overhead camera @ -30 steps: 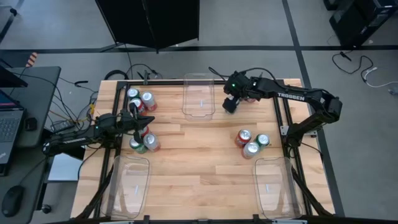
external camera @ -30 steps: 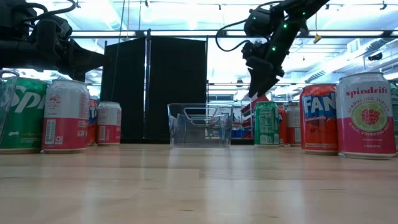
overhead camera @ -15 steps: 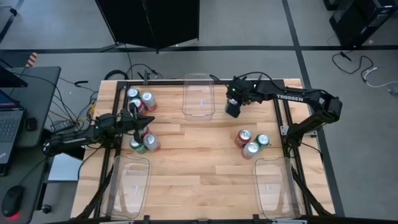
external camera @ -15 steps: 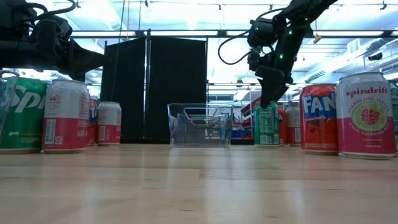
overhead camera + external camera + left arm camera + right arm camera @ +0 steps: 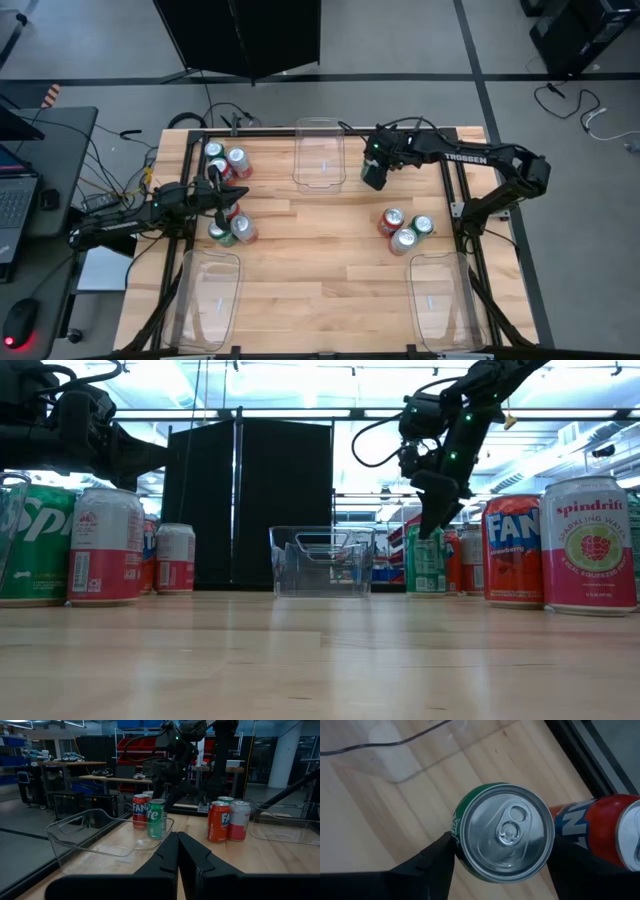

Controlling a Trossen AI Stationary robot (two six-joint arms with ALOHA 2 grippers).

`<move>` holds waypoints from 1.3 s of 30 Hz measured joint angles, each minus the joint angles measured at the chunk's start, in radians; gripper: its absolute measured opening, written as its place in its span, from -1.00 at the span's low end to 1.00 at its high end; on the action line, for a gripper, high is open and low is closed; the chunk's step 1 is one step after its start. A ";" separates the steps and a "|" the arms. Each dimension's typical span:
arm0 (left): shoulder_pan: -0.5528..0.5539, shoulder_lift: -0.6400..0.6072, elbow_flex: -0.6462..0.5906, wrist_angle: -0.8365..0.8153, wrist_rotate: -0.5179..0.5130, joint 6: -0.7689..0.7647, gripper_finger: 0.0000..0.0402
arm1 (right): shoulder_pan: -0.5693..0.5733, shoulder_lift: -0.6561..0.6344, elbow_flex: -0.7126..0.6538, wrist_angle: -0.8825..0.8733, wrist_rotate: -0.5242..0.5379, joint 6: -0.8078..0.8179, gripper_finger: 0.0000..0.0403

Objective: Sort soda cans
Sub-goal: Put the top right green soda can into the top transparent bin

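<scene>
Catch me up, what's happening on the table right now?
The right gripper is down over a green cylindrical metal soda can beside the clear plastic tray at the far edge, jaws closed on either side of it, gripping it. A red metal soda can stands next to it. The left gripper waits, jaws shut, by the left-hand cluster of cans. All three trays look empty.
</scene>
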 joint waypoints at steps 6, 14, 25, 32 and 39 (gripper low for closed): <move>0.000 0.000 0.000 0.000 0.000 0.000 -0.94 | 0.020 0.003 0.095 -0.082 -0.008 0.022 0.26; 0.000 0.000 0.000 0.000 0.000 0.000 -0.94 | 0.058 0.002 0.355 -0.138 0.034 0.051 0.26; 0.000 0.000 0.000 0.000 0.000 0.000 -0.94 | 0.048 0.141 0.567 -0.060 0.055 -0.070 0.26; 0.000 0.000 0.000 0.000 0.000 0.000 -0.94 | -0.008 0.337 0.720 -0.088 0.026 -0.123 0.26; 0.000 0.000 0.000 0.000 0.000 0.000 -0.94 | -0.073 0.438 0.734 -0.112 -0.005 -0.118 0.26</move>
